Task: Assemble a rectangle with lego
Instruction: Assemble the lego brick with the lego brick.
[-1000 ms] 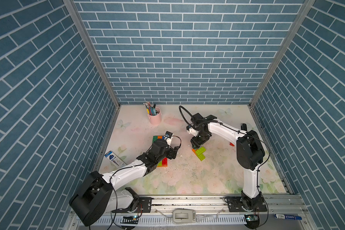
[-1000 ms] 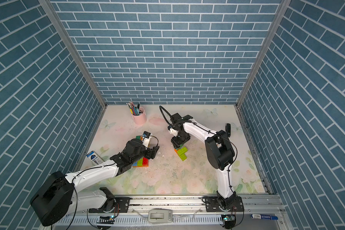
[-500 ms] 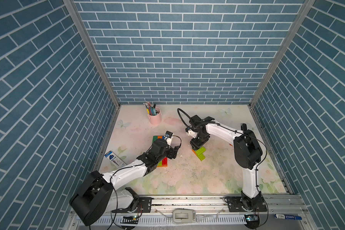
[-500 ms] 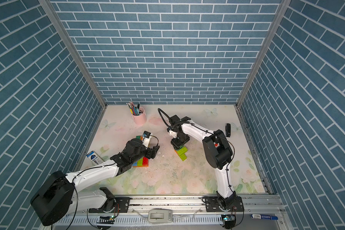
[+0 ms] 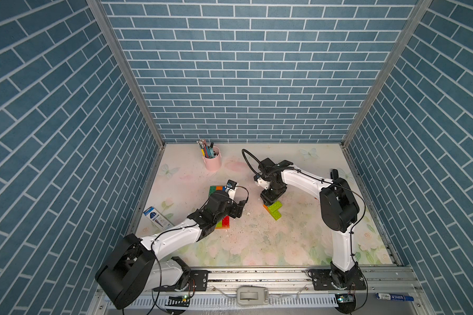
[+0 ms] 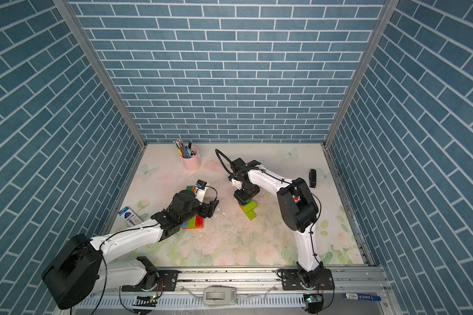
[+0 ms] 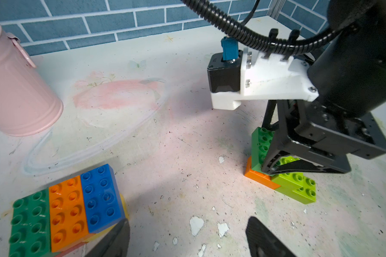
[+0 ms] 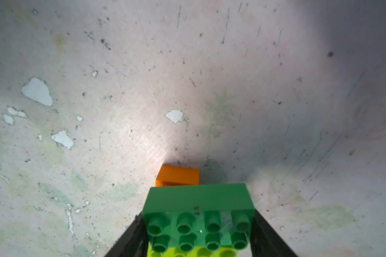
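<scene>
Floral tabletop (image 5: 257, 240), worn, paint chipped. Pink pen cup (image 7: 16, 89) stands well beyond left claw (image 7: 187, 222). Left claw released, fingers apart, nothing between. Flat lego slab (image 7: 67, 211) of dark green, orange and blue bricks over yellow lies just beside one finger. Right claw (image 8: 198, 217) grasping dark green brick (image 8: 198, 200), fingers against both sides. Lime bricks (image 7: 296, 187) and orange brick (image 8: 178, 175) sit beneath that claw, on table.

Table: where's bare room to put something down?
Free: the wide strip between the front rail and the bricks; the far corner beyond the right arm. Crowded: the middle, around the bricks.
</scene>
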Tool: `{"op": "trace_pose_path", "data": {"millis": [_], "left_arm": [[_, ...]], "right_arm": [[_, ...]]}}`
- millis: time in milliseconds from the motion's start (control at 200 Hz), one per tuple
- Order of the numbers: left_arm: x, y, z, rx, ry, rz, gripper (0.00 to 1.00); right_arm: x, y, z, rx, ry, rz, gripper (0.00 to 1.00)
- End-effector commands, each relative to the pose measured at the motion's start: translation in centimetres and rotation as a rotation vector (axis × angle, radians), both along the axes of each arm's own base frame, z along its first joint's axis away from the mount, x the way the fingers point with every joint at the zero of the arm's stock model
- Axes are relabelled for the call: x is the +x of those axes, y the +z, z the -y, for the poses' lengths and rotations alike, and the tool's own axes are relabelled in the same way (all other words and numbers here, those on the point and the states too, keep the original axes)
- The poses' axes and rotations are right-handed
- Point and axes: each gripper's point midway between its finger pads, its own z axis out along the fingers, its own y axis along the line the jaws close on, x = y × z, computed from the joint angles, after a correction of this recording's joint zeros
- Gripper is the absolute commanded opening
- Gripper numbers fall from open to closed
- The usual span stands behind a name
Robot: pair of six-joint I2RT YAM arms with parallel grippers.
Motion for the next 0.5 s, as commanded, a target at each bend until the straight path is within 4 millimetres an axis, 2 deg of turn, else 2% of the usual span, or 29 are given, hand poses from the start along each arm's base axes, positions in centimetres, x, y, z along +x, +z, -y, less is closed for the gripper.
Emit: {"op": "trace_pose_path", "data": {"millis": [0, 235, 495], "left_arm": [[-0.05, -0.22, -0.21, -0.002, 0.000, 0.002, 0.83], [-0.11, -0.26, -0.17, -0.006, -0.003, 0.002, 0.83], [-0.12, -0.21, -0.20, -0.008, -0.003, 0.006, 0.83]], "right_arm": [[-0.69, -0.99, 0.65, -0.049, -0.022, -0.032, 0.00], [-0.95, -1.57, 1.02, -0.070, -0.059, -0.047, 0.00], [-0.93, -1.37, 0.95, -0.069, -0.081, -0.044, 0.00]]}}
